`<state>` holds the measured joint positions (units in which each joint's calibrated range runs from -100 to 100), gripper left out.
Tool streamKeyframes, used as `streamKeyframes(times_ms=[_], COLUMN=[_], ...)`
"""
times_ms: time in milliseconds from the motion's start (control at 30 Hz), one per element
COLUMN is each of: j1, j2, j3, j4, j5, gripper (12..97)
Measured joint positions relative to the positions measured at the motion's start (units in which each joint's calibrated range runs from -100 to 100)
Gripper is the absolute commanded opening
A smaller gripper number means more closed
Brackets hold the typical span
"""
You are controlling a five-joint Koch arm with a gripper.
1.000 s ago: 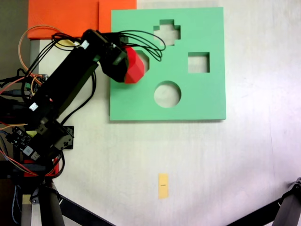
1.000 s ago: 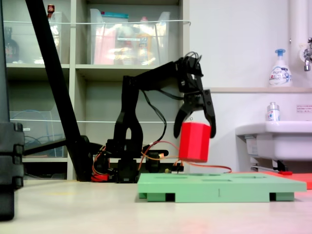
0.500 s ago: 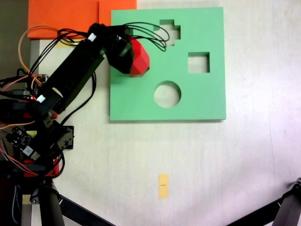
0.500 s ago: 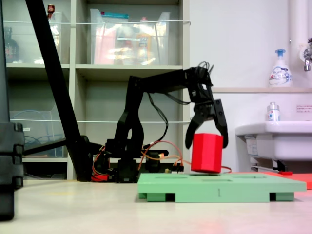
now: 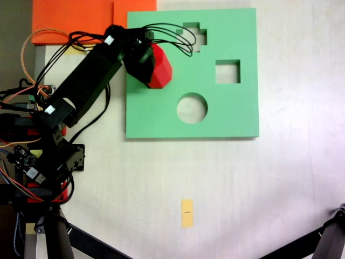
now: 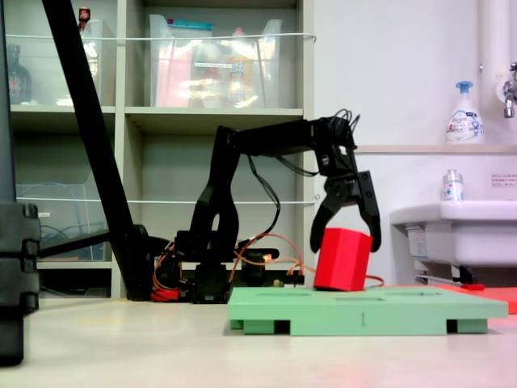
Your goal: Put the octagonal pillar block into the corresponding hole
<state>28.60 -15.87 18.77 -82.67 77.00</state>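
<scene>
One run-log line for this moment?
pincer: shut on red block | block: tilted, low over green board | seated: no

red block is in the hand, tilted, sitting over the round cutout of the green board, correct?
Not the round cutout. The overhead fixed view shows the red block near the green board's upper left, while the round cutout sits uncovered further down. The rest holds: the side fixed view shows it tilted in the hand.
</scene>
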Motion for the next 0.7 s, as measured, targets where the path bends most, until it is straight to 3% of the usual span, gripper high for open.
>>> streamKeyframes(times_ms=[700], j1=[1.22], j2=[1.64], j3=[0.10], j4=[0.00], j5=[1.66], gripper=[43.3])
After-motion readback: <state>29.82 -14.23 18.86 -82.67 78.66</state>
